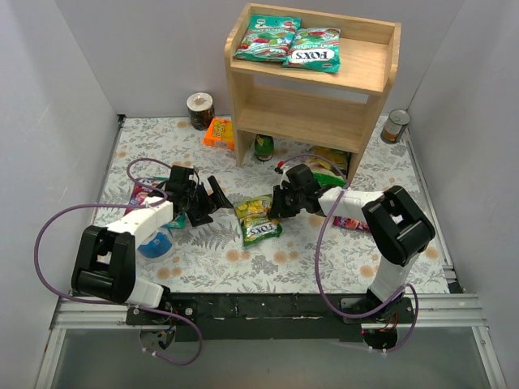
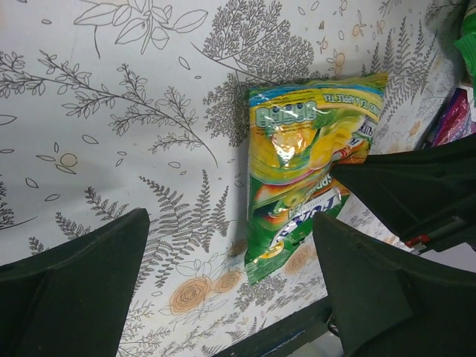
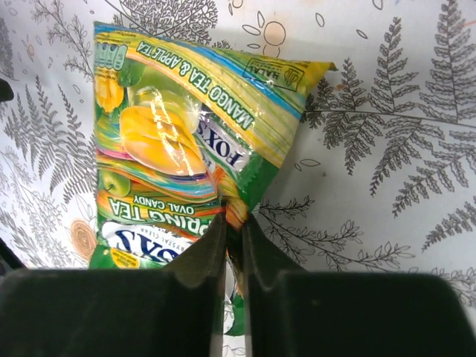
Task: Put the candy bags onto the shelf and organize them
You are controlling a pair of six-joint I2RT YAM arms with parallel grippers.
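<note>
A yellow-green FOX'S candy bag lies on the floral cloth between the arms. My right gripper is shut on its right edge; the right wrist view shows the bag pinched and creased between the fingers. My left gripper is open and empty just left of the bag, which shows in the left wrist view. Two teal candy bags lie on the top tier of the wooden shelf. A purple bag lies under my left arm; another under my right arm.
A larger green-and-yellow snack bag lies by the shelf's right foot. An orange packet, a can and a green bottle stand left of and under the shelf. A tin stands at right. A blue object lies beside my left arm.
</note>
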